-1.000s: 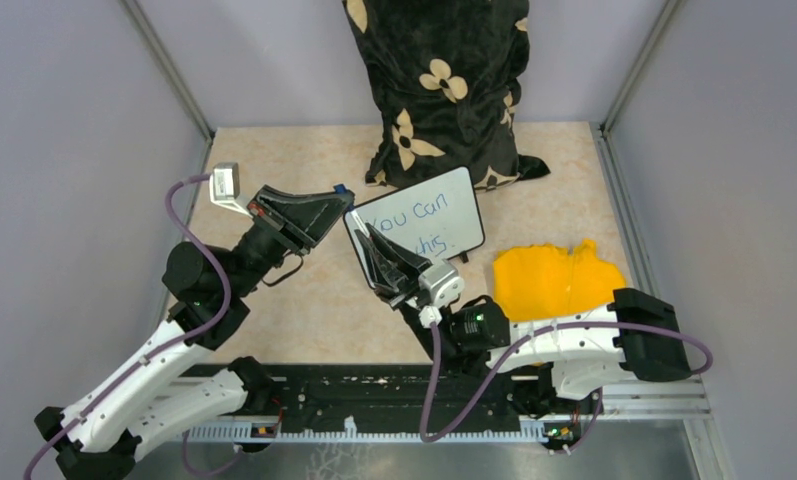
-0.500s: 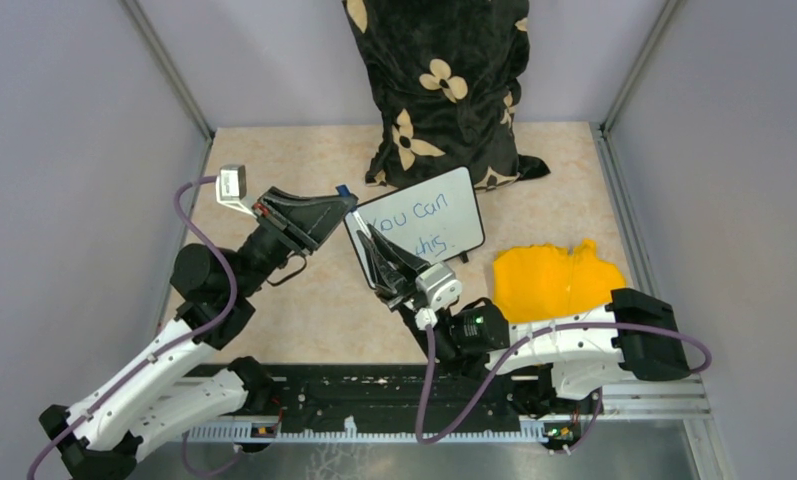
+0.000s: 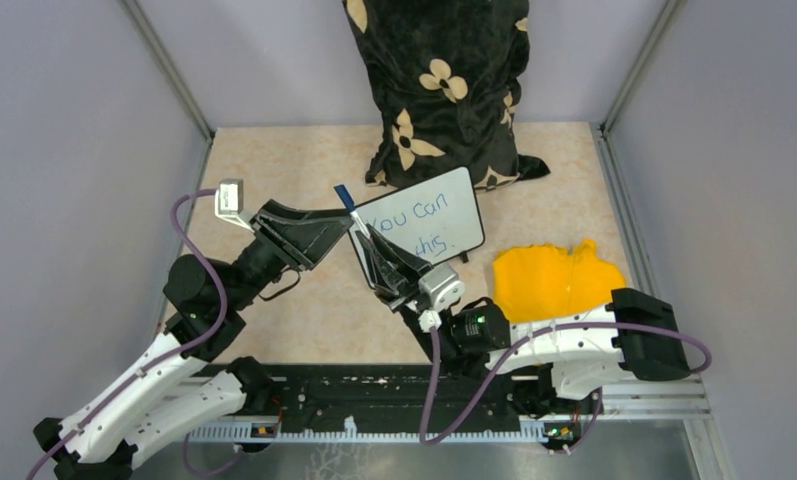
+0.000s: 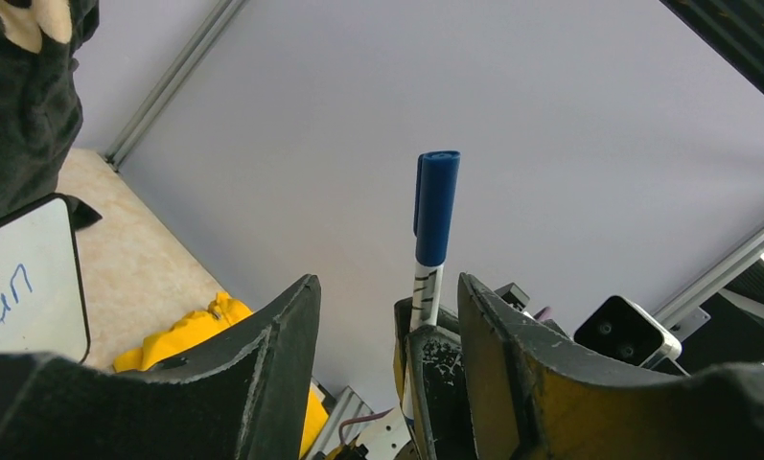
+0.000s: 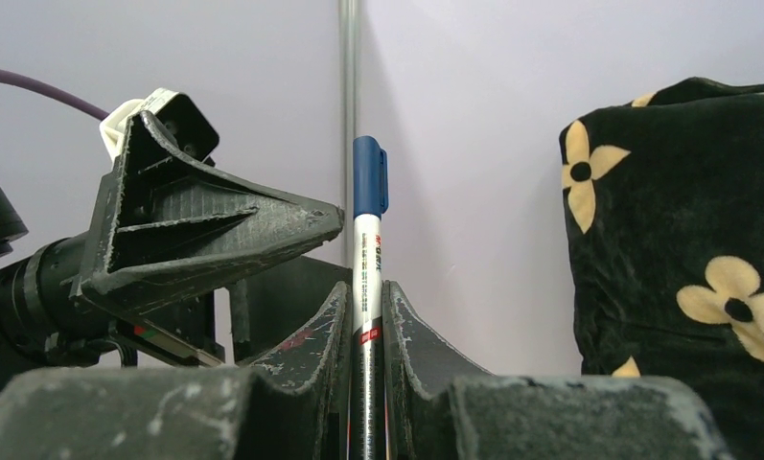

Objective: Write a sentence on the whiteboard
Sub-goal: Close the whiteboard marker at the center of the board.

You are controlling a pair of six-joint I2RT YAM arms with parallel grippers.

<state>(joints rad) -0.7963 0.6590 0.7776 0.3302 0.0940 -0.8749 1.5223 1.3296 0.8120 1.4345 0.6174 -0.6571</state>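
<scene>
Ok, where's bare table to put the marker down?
Bare table lies back left, between the side wall and the pillow, and back right, between pillow and yellow cloth. The centre is crowded: whiteboard, left gripper, right gripper, marker.

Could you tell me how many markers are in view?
1: the marker, blue-capped, stands upright in the right claw by the left edge of the whiteboard. Others could be hidden behind the arms.

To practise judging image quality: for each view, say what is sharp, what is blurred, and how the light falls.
Top external: even soft light, no glare on the whiteboard. Left wrist: marker cap sharp, near fingers dark, slightly soft. Right wrist: marker barrel sharp, bottom foreground blurred.
</scene>
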